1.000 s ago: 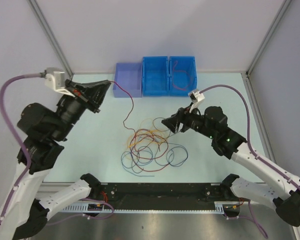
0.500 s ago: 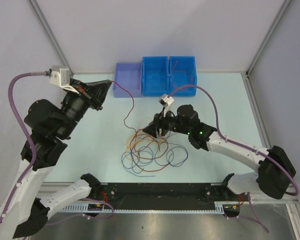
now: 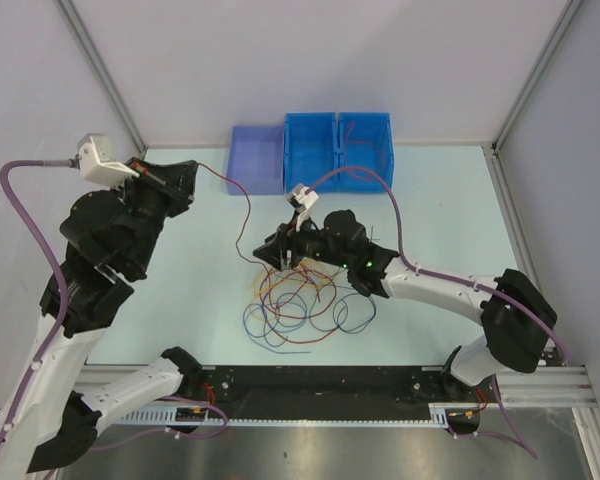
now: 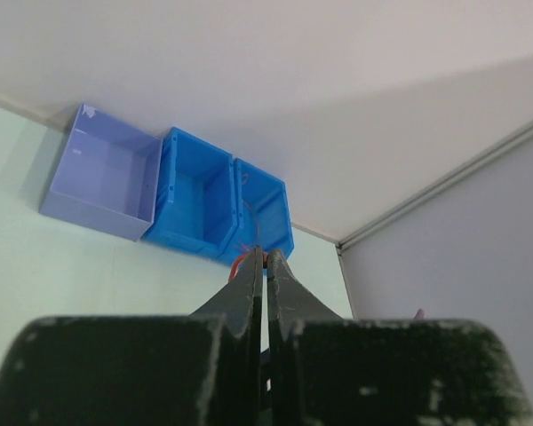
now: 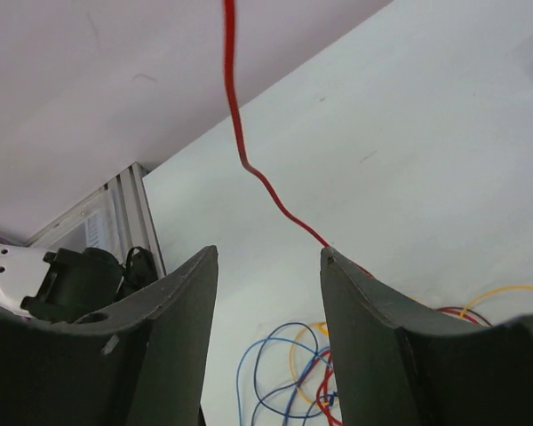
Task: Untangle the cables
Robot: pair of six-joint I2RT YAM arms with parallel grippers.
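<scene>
My left jaws are pressed together, raised at the far left of the tabletop (image 3: 435, 200), and a bit of the red cable (image 3: 243, 207) shows pinched at their tips in the left wrist view. From there that strand slants down to the right, passes in front of the lilac bin (image 3: 256, 160), bends, and drops into the tangle of cables (image 3: 302, 300) lying mid-tabletop, nearer my bases than the bins.

The tangle is loose loops: blue on the near side, red and orange-yellow crossing over them, a dark strand trailing out at the near edge.

My right jaws stand apart, well above the far left edge of the tangle. Through their gap I see the red cable coming down over the tabletop and slipping out of sight behind one of their fingers (image 5: 364, 355); I cannot tell whether it touches either one.

Two blue bins (image 3: 337, 150) sit side by side against the lilac bin at the far edge.
</scene>
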